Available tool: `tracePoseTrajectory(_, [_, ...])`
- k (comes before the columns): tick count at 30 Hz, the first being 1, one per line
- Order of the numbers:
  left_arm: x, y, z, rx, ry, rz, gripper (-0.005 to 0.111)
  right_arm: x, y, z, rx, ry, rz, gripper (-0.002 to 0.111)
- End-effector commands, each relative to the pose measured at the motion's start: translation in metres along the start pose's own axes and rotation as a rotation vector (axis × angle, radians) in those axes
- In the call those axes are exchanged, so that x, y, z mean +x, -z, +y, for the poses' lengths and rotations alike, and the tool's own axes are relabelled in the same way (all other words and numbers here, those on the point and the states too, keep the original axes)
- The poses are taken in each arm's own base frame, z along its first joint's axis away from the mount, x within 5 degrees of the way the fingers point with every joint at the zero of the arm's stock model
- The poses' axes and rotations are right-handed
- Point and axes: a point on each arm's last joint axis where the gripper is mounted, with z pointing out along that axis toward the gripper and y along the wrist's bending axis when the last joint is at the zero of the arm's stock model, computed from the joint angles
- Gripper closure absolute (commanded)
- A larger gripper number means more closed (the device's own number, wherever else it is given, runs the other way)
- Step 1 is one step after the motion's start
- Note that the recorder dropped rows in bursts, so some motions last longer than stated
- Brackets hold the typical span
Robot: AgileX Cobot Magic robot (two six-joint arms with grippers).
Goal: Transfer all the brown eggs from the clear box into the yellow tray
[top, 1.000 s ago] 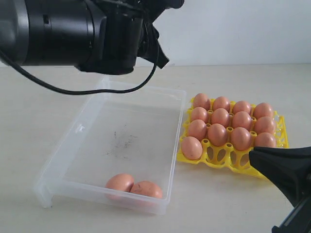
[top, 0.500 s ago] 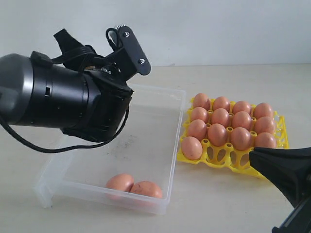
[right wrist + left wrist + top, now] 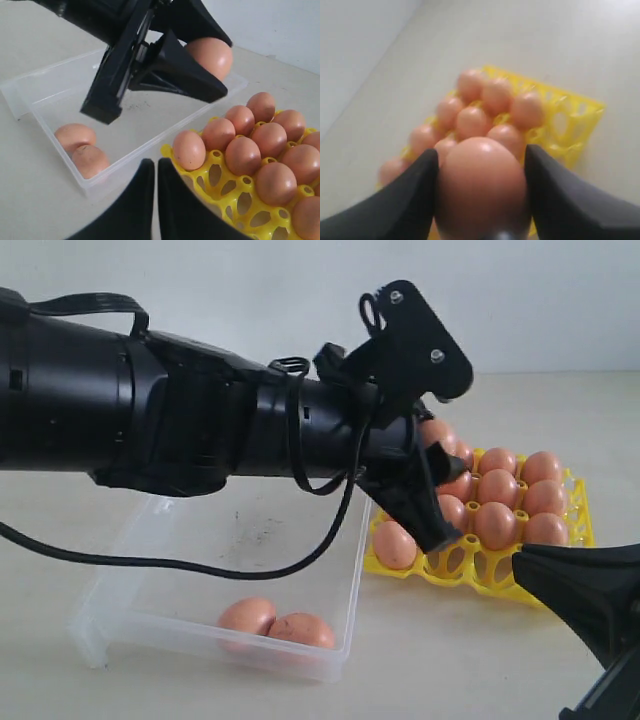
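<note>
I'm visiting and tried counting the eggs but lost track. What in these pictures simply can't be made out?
- Exterior view: the left arm covers part of the yellow tray, so the brown eggs there cannot be fully counted.
- Left wrist view: the held egg in the left gripper hides the nearest cups; everything is blurred.
- Right wrist view: the tray runs off the picture's edge.
- Exterior view: the right gripper is cut off at the corner.

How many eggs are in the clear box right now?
2: one brown egg and a second egg touching it, by the clear box's near wall. The left arm hides some floor.
</note>
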Motion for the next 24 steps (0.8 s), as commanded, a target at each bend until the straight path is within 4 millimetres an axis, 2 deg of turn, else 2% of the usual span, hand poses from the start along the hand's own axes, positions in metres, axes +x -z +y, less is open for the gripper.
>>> tracePoseTrajectory(1, [-0.016, 0.011, -0.030, 0.344, -0.118, -0.153, 0.103, 0.000, 0.001, 0.000, 0.000, 0.002, -0.002, 0.108])
tracePoseTrajectory(3, [-0.019, 0.022, -0.049, 0.588, -0.195, -0.186, 0.103, 0.000, 0.001, 0.000, 0.000, 0.002, -0.002, 0.108])
tracePoseTrajectory(5, [-0.019, 0.032, -0.059, 0.760, -0.176, -0.157, 0.103, 0.000, 0.001, 0.000, 0.000, 0.002, -0.002, 0.108])
tracePoseTrajectory(7, [-0.014, 0.034, -0.059, 0.792, -0.152, -0.039, 0.103, 0.000, 0.001, 0.000, 0.000, 0.002, -0.002, 0.108])
tracePoseTrajectory(9, [-0.001, 0.030, -0.050, 0.688, -0.110, 0.168, 0.103, 0.000, 0.001, 0.000, 0.000, 0.002, -0.002, 0.108])
tracePoseTrajectory(12, [0.018, 0.023, -0.025, 0.384, -0.055, 0.432, 0.103, 0.000, 0.001, 0.000, 0.000, 0.002, -0.002, 0.108])
tracePoseTrajectory(15, [0.026, 0.021, -0.001, 0.091, 0.089, 0.521, 0.103, 0.000, 0.001, 0.000, 0.000, 0.002, -0.002, 0.108])
tracePoseTrajectory(17, [0.024, 0.020, 0.010, -0.047, 0.140, 0.493, 0.103, 0.000, 0.001, 0.000, 0.000, 0.002, -0.002, 0.108])
tracePoseTrajectory(19, [0.016, 0.016, 0.016, -0.118, 0.162, 0.385, 0.103, 0.000, 0.001, 0.000, 0.000, 0.002, -0.002, 0.108])
tracePoseTrajectory(24, [-0.009, 0.002, 0.010, -0.061, 0.169, -0.022, 0.103, 0.000, 0.001, 0.000, 0.000, 0.002, -0.002, 0.108])
